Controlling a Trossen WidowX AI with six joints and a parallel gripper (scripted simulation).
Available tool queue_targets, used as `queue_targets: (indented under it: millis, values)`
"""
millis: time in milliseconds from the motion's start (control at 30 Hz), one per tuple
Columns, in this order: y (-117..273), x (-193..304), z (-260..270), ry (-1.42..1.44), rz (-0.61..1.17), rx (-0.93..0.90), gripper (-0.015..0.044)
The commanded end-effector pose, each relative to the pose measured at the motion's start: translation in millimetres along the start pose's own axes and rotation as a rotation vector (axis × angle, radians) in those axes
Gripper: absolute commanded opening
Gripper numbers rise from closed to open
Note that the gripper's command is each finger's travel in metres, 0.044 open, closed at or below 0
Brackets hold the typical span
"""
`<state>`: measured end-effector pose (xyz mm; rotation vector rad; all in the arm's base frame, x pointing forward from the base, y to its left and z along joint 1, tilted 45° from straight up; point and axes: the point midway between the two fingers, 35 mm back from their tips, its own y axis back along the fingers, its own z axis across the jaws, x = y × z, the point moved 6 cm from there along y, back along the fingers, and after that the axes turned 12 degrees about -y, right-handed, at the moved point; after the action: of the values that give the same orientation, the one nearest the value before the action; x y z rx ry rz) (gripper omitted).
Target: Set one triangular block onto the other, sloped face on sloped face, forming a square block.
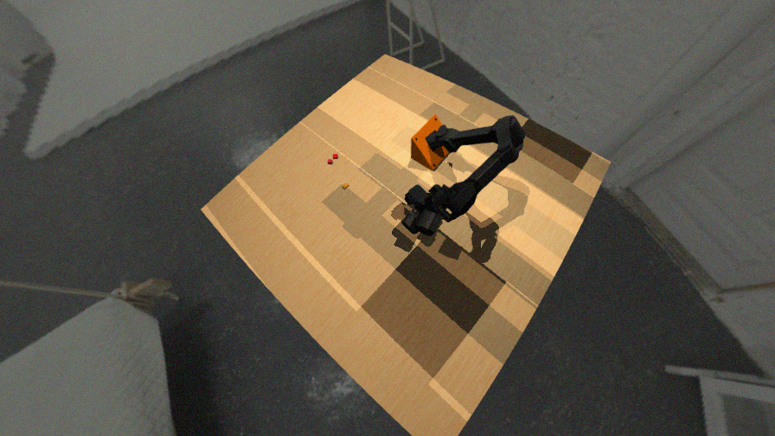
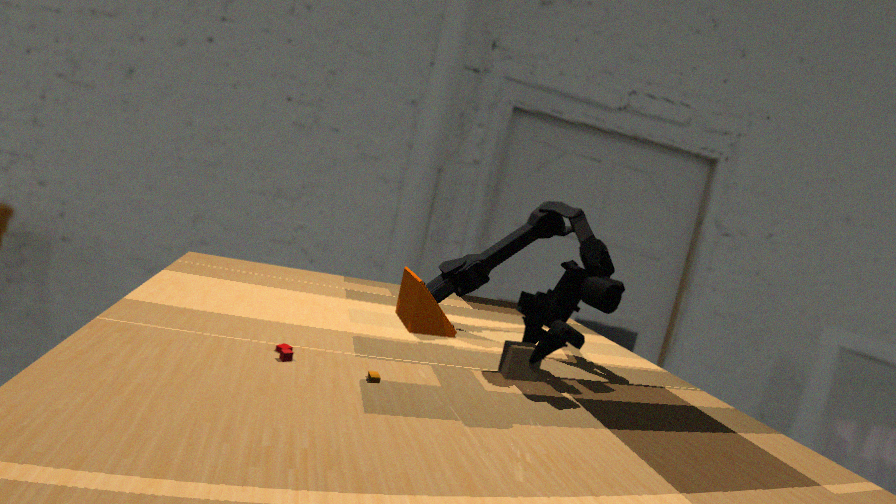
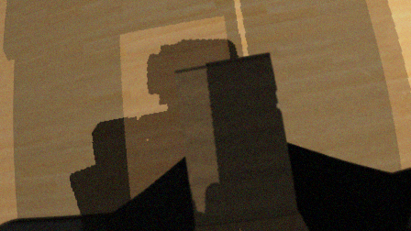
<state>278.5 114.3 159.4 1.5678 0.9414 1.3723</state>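
A grey block (image 2: pixel 515 362) (image 3: pixel 245 115) stands on the table with a squarish outline and a level-looking top. A thin dark line runs along its far top edge in the wrist view. The two triangular blocks cannot be told apart, and no sloped seam shows. In the top view the block is mostly hidden under the hand. My gripper (image 1: pixel 416 211) (image 2: pixel 527 352) (image 3: pixel 234 155) points down over it, with one black finger on each side. The fingers stand against the block, part-way apart, so the gripper is shut on it. The far finger is hidden in the exterior view.
Two small red cubes (image 1: pixel 332 158) (image 2: pixel 285 352) and a small orange-yellow piece (image 1: pixel 345 186) (image 2: pixel 373 376) lie away from the hand. A large orange wedge (image 1: pixel 425 146) (image 2: pixel 416 310) stands by the arm's base. Patchy shadows cross the wooden table (image 1: pixel 281 178) (image 2: pixel 219 413).
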Motion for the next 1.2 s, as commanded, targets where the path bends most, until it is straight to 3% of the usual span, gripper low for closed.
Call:
queue_targets:
  millis: [0,267,500,833,1167]
  values:
    - [0.0,0.0,0.0,0.0,0.0,0.0,0.0236]
    - [0.0,0.0,0.0,0.0,0.0,0.0,0.044]
    - [2.2,0.2,0.5,0.0,0.0,0.0,0.044]
    - [107.8,0.2,0.6,0.0,-0.002,0.0,0.044]
    - [106.6,-0.3,1.7,-0.007,-0.001,-0.021,0.044]
